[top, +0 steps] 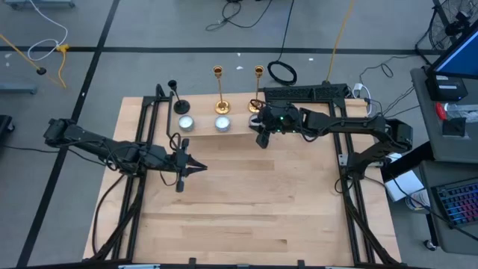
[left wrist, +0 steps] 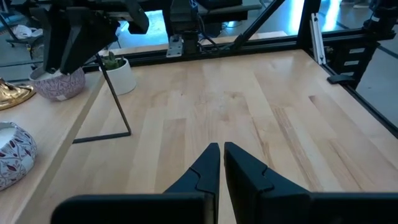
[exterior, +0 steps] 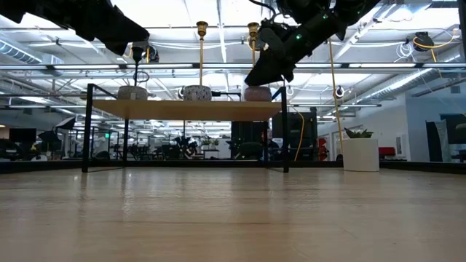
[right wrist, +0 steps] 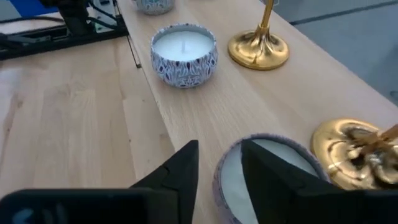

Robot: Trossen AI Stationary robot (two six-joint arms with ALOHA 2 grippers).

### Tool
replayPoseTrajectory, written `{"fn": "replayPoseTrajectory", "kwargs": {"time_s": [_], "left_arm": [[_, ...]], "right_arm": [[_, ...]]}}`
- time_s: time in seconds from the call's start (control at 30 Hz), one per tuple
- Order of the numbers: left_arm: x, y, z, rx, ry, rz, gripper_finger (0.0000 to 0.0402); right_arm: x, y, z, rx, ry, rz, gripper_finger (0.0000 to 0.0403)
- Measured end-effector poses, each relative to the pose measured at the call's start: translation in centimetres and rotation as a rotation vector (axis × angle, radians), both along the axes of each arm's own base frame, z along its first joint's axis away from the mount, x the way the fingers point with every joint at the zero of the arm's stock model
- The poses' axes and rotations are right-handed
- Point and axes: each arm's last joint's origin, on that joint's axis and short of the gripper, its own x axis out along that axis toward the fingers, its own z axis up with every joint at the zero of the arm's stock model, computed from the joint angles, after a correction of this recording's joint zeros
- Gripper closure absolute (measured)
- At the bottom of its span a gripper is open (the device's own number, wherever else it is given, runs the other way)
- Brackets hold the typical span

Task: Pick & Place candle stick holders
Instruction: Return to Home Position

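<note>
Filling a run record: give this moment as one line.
left gripper: shut, over table | right gripper: open, over candle on shelf | candle stick holders on shelf

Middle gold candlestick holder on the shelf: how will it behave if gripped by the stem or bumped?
Likely tippy: the gold holder is tall and slender over a small round base. The shiny stem may slip in a light pinch. It looks rigid; a bump could send it onto the patterned candle beside it.

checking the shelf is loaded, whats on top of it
The shelf carries a left candle, middle candle and right candle, with a black holder, first gold holder and second gold holder behind. From above, the open right gripper covers the right candle.
</note>
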Motion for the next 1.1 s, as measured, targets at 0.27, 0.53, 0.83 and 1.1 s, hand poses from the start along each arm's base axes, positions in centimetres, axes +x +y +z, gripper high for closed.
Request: {"fn": "replayPoseTrajectory", "kwargs": {"time_s": [0.27, 0.53, 0.83, 1.1], "left_arm": [[-0.5, 0.1, 1.3, 0.002, -0.099, 0.002, 0.0371], [-3.1, 1.1, 2.6, 0.02, -0.147, 0.117, 0.0371], [-7.7, 2.2, 4.1, 0.029, -0.249, 0.132, 0.0371], [-10.4, 3.1, 3.7, 0.068, -0.228, 0.204, 0.0371]], "right_arm": [[-2.6, 2.4, 4.2, -0.11, -0.077, 0.095, 0.0278], [-5.8, 5.9, 6.7, -0.146, -0.082, 0.215, 0.0305], [-9.3, 8.3, 7.3, -0.17, -0.083, 0.316, 0.0303], [-12.7, 8.7, 2.4, -0.147, -0.215, 0.299, 0.0309]]}}
